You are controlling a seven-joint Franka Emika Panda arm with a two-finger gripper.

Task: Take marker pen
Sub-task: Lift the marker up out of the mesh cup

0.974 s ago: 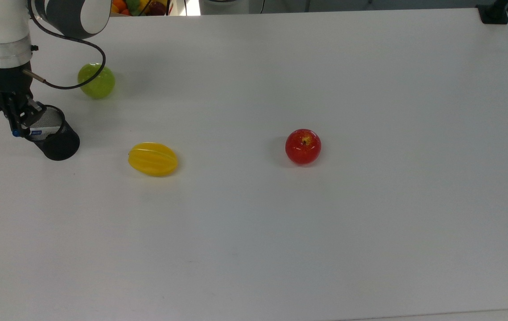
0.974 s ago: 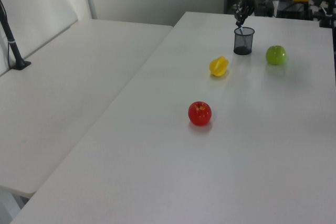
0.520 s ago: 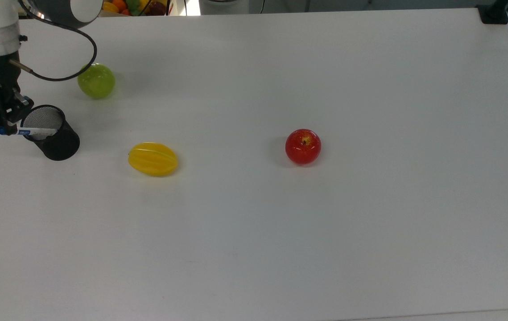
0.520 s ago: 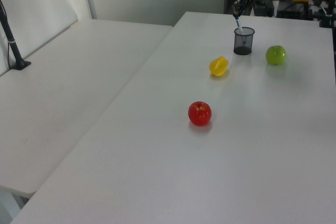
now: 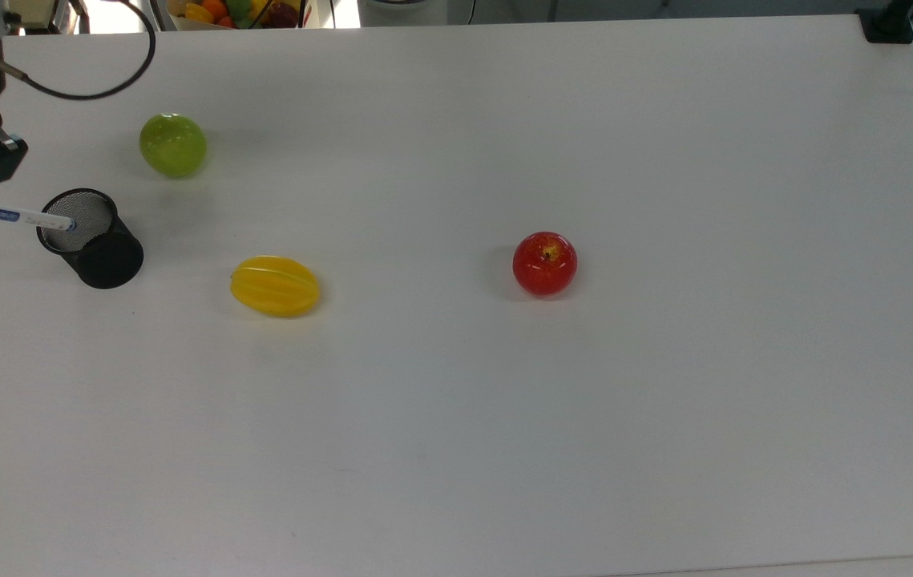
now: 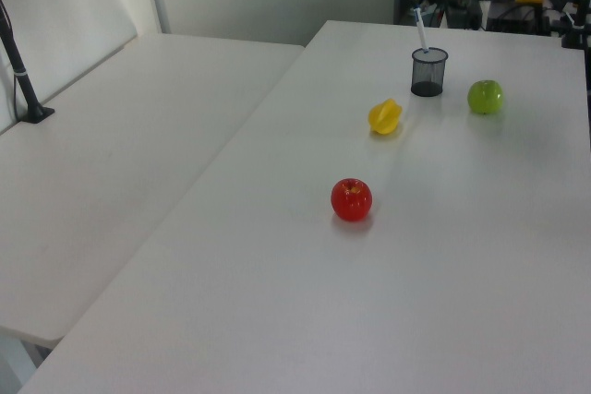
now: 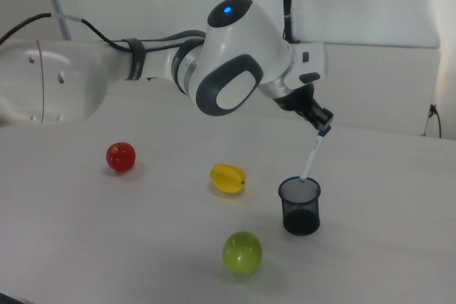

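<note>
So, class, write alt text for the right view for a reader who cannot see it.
A white robot arm's tool grips the blue-capped top of a marker pen, whose lower tip is level with the rim of a black mesh cup on a white table. A red apple, a yellow star fruit and a green apple lie around it.

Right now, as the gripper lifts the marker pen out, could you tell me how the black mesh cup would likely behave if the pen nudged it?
The mesh cup looks light: thin wire walls. It is taller than wide, so a sideways drag from the marker pen, whose tip sits about at the rim, might tip or slide it. The gripper holds the pen slightly tilted.
</note>
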